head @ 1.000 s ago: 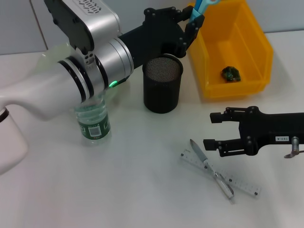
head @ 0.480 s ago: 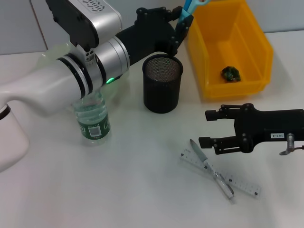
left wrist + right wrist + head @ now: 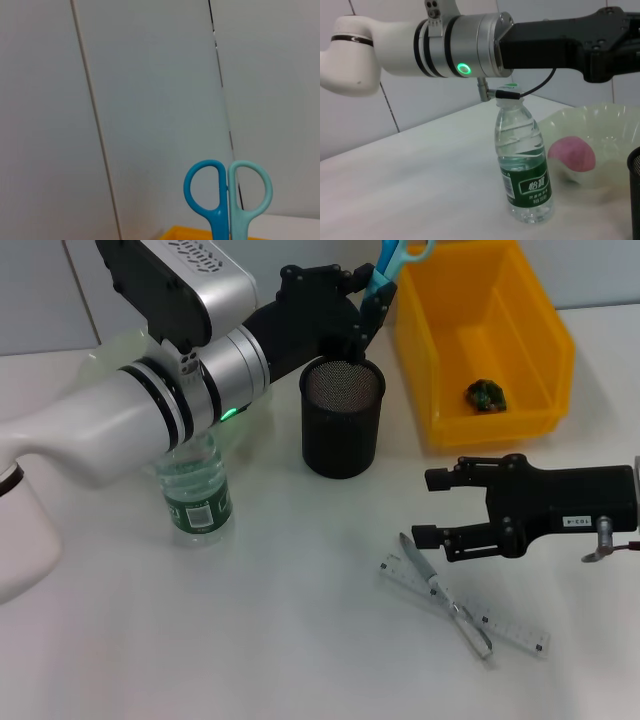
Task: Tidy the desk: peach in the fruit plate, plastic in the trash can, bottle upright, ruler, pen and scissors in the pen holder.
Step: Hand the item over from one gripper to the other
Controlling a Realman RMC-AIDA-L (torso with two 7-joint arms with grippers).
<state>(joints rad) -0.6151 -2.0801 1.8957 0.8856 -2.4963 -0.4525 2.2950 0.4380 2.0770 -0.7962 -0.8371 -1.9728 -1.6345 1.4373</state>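
Note:
My left gripper [image 3: 372,298] is shut on the blue scissors [image 3: 383,270], held upright just above the far rim of the black mesh pen holder [image 3: 342,418]. Their two handle loops [image 3: 227,195] show in the left wrist view. My right gripper [image 3: 428,508] is open, hovering just above and right of the silver pen [image 3: 420,562], which lies crossed over the clear ruler [image 3: 515,632] on the desk. The bottle [image 3: 195,495] stands upright under my left arm. The peach [image 3: 571,154] lies in the pale green fruit plate [image 3: 590,112]. A green scrap of plastic [image 3: 487,395] sits in the yellow trash can [image 3: 440,350].
The trash can stands close to the right of the pen holder. The bottle [image 3: 522,170] stands near the fruit plate. My left arm stretches across the back left of the desk, over bottle and plate.
My left gripper has carried the scissors left, from over the trash can's corner to above the pen holder. My right gripper has slid left toward the pen and ruler.

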